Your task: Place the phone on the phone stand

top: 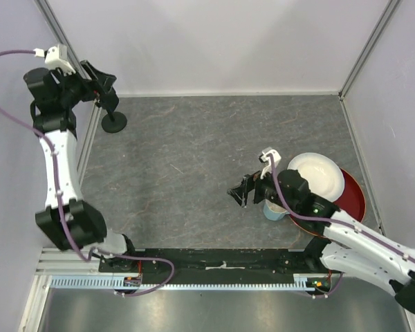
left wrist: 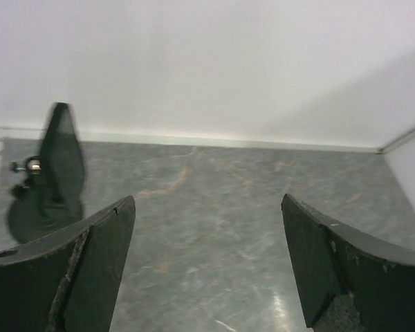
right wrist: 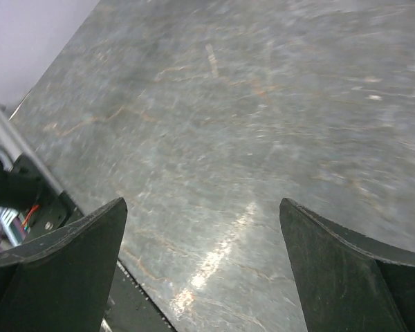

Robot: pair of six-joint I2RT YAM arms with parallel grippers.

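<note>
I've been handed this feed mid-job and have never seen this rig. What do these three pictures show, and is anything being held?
The machine is two robot arms bolted at the near edge of a table. The top picture looks down from above and behind them. The left arm reaches to the far left corner, and the right arm lies low on the right. The other two pictures come from a camera on each wrist, so the dark shapes at the bottom are that arm's own fingers. The left fingers and right fingers are spread apart with nothing between them, so nothing is held. The black phone stand is at far left, close to the left fingers. Near the right arm are a mug and a white dish on a red plate. I cannot clearly pick out the phone.
</note>
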